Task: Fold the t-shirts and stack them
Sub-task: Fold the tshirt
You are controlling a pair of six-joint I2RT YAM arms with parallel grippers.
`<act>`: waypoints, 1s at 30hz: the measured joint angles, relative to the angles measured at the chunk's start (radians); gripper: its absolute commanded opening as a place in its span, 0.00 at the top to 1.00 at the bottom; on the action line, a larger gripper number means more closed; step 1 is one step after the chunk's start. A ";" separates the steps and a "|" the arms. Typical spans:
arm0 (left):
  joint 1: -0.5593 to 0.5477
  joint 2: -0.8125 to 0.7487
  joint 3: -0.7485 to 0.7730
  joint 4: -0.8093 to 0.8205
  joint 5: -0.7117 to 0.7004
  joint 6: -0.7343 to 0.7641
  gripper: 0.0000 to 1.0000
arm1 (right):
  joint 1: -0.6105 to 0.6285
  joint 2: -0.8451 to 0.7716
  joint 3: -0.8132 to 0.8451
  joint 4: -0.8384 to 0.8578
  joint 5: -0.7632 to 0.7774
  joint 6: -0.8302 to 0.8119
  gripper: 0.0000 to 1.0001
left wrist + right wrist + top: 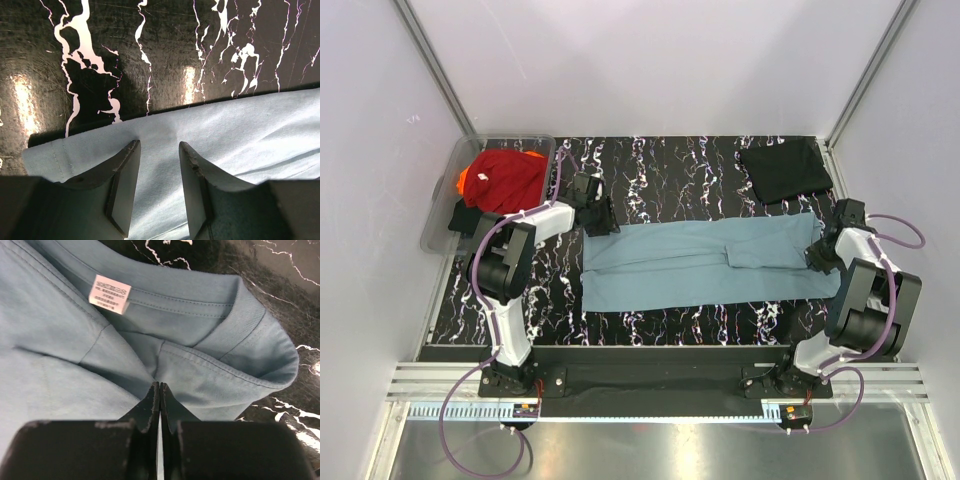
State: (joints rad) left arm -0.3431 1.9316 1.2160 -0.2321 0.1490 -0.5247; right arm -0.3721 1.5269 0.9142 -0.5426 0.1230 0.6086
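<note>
closest to the lens, the right gripper (159, 388) is clenched tight, its two tips pressed together on a pinch of cloth just below the collar (235, 300) of the teal-blue t-shirt (700, 262), with the white label (110, 294) just beyond. that shirt lies flat along the middle of the marbled black table (670, 160), narrowed into a long band, neck end toward the right arm and hem end toward the left. the left gripper (159, 146) sits over the hem edge with its jaws apart and nothing between them, only fabric underneath. one arm at each end looks like the set-up for doubling the band over, so i judge a grip on the hem is what is missing. a folded black t-shirt (785, 172) rests at the far right corner, probably the start of the stack. the clear tub (516, 140) at far left holds a red shirt (510, 175) on top, with an orange shirt (465, 180) and a black shirt (468, 215) showing at its left side.
</note>
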 measured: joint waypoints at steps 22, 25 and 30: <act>0.002 0.002 0.005 -0.005 0.007 0.001 0.54 | -0.009 0.238 0.356 -0.042 -0.172 -0.057 0.67; 0.002 0.002 0.006 -0.005 0.007 0.001 0.54 | -0.009 0.322 0.378 -0.022 -0.211 -0.059 0.69; 0.002 0.002 0.006 -0.005 0.007 0.001 0.53 | -0.009 0.417 0.397 0.017 -0.209 -0.049 0.73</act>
State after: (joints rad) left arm -0.3408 1.9331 1.2217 -0.2375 0.1558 -0.5240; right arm -0.3809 1.9442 1.3109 -0.5259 -0.0856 0.5594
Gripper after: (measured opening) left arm 0.461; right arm 0.277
